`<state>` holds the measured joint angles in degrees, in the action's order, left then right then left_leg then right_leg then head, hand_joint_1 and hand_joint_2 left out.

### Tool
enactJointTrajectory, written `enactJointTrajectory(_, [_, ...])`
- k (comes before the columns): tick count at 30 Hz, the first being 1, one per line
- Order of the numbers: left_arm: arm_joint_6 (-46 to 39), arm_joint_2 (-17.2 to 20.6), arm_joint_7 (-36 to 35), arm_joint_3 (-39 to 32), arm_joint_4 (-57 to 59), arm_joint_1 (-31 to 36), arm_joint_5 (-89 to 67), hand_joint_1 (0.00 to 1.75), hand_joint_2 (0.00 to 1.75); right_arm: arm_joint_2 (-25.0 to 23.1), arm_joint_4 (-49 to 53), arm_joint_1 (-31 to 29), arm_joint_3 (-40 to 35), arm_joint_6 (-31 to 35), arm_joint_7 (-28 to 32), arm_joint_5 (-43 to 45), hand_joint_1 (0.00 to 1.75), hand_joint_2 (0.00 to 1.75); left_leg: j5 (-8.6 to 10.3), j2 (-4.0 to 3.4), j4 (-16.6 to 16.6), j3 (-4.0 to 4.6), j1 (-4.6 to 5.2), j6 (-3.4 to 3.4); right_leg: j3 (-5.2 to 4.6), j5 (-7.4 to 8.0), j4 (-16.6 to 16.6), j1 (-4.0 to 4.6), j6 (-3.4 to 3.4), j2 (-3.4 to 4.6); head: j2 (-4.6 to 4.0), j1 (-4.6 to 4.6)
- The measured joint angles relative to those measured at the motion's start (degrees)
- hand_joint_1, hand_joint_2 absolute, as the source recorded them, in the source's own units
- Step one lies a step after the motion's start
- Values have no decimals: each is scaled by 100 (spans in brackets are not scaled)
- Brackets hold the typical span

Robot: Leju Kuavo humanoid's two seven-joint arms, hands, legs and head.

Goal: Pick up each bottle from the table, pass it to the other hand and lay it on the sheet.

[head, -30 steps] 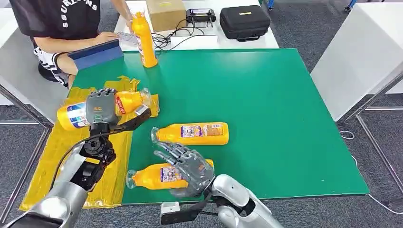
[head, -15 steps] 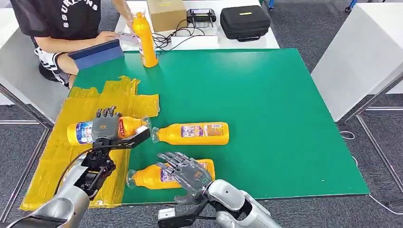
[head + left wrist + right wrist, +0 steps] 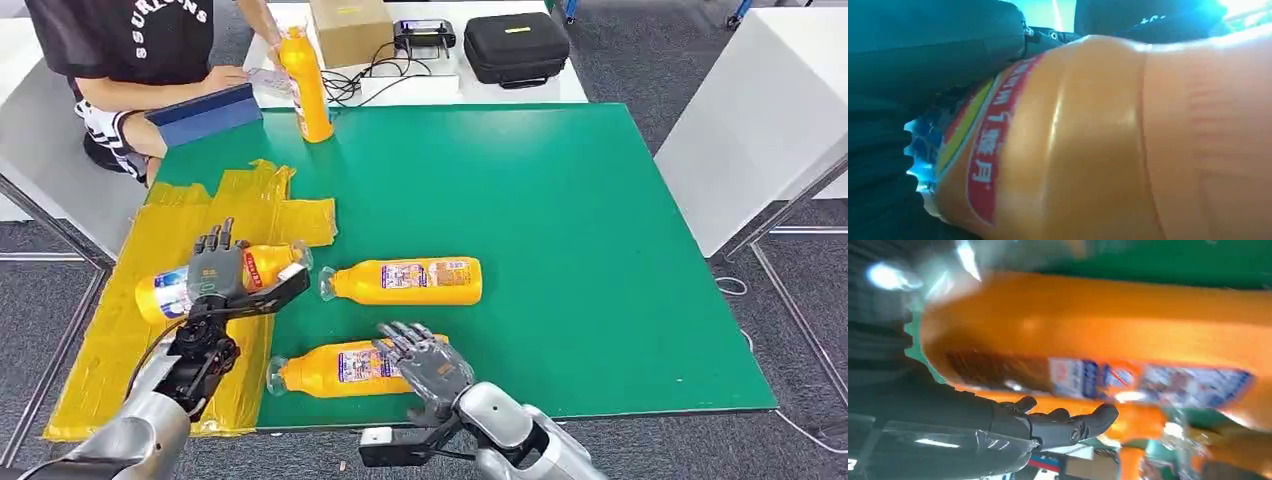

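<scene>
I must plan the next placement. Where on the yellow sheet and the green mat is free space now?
The yellow sheet is bare in front of the bottle that the left hand has laid down, and behind it too. The green mat is bare right of the two lying bottles. It is crowded around the right hand.

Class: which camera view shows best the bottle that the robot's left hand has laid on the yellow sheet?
The head view: both ends of the bottle show there, as it lies sideways under the open left hand on the yellow sheet. The left wrist view gives a close stretch of its orange side and red label. The right wrist view shows another bottle.
</scene>
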<state>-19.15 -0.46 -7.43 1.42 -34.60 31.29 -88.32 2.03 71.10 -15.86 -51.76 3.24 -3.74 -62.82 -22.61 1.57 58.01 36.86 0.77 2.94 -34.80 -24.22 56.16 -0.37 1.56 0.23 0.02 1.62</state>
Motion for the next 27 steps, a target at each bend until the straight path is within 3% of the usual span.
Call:
enactJointTrajectory(13, [-70, -83, 267, -249, -15, -94, 118, 0, 0, 28, -184, 58, 282, 22, -397, -338, 5, 175, 0, 5, 0, -25, 7, 0, 24, -2, -2, -6, -1, -5, 0, 0])
enactJointTrajectory(14, [-70, -92, 360, -271, -24, -103, 170, 0, 0, 22, -218, 71, 330, 22, -408, -349, 65, 175, 0, 9, 0, -26, 8, 1, 27, -3, -2, -8, -1, -10, 2, 2])
enactJointTrajectory(15, [-70, -114, 425, -287, -24, -112, 199, 0, 0, 17, -243, 75, 359, 20, -408, -356, 147, 175, 0, 11, 0, -28, 9, 1, 28, -4, -3, -8, -2, -14, 2, 4])
enactJointTrajectory(16, [-66, -144, 481, -295, -24, -118, 234, 0, 0, 11, -282, 78, 385, 20, -408, -358, 169, 175, 0, 19, 0, -31, 9, 1, 32, -5, -4, -9, -2, -19, 2, -2])
enactJointTrajectory(27, [50, -523, 1183, -291, -225, -162, 1027, 0, 0, -288, -852, 53, 717, 66, -238, -277, 175, 175, -25, 27, -3, -109, 10, -17, 66, -26, -9, -6, -3, -18, 2, 2])
